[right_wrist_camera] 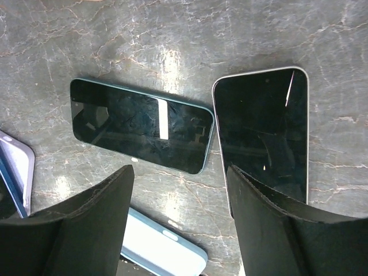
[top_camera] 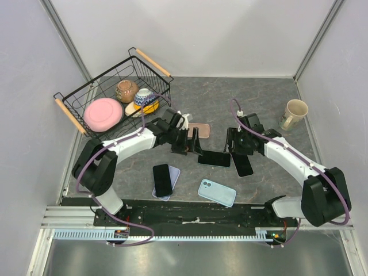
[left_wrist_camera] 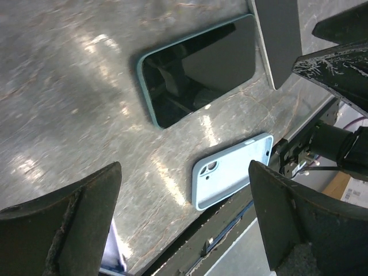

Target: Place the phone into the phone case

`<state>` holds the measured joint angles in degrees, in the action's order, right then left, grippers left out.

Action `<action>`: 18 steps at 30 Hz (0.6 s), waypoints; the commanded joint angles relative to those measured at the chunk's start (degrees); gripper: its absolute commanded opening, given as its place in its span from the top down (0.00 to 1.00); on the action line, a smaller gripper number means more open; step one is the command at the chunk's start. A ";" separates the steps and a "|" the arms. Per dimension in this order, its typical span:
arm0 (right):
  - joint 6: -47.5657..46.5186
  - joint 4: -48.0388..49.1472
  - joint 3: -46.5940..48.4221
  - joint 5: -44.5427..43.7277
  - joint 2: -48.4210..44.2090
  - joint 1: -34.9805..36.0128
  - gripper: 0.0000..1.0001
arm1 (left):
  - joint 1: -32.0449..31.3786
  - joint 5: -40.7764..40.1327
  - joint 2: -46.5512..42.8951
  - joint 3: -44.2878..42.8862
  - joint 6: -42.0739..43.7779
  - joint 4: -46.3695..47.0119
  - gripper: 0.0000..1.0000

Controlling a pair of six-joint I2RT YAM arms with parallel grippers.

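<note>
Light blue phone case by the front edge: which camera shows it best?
Left wrist: the light blue phone case lies whole and close, camera cutout clear. Top external shows it whole but small; right wrist catches only one end.

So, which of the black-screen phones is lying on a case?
The phone nearest the left arm's base, on the lavender case. The middle phone and the right phone lie directly on the table.

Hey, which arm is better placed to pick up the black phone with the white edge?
Right. The right gripper hangs open with one finger over the white-edged phone; the left gripper sits across the teal-edged phone from it.
</note>
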<state>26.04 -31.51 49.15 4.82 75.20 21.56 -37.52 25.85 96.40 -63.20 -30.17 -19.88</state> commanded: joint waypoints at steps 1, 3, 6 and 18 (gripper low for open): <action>1.47 1.97 -0.37 2.30 2.23 0.85 0.28 | 5.59 2.00 -6.04 5.97 -3.57 4.40 0.02; 1.73 1.98 -0.54 2.12 2.93 1.64 0.28 | 7.80 4.72 -7.10 9.48 -4.28 6.52 0.02; 2.52 2.06 -1.33 0.98 3.99 2.34 0.30 | 12.46 7.88 -9.65 14.67 -5.24 9.23 0.02; 3.40 5.75 -5.20 0.63 8.21 2.52 0.32 | 15.81 16.79 -6.94 18.82 -12.98 23.75 0.05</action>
<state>28.60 -28.93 44.34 5.72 82.54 23.94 -20.45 39.13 87.46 -42.09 -39.44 -3.03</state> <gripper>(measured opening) 0.682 0.959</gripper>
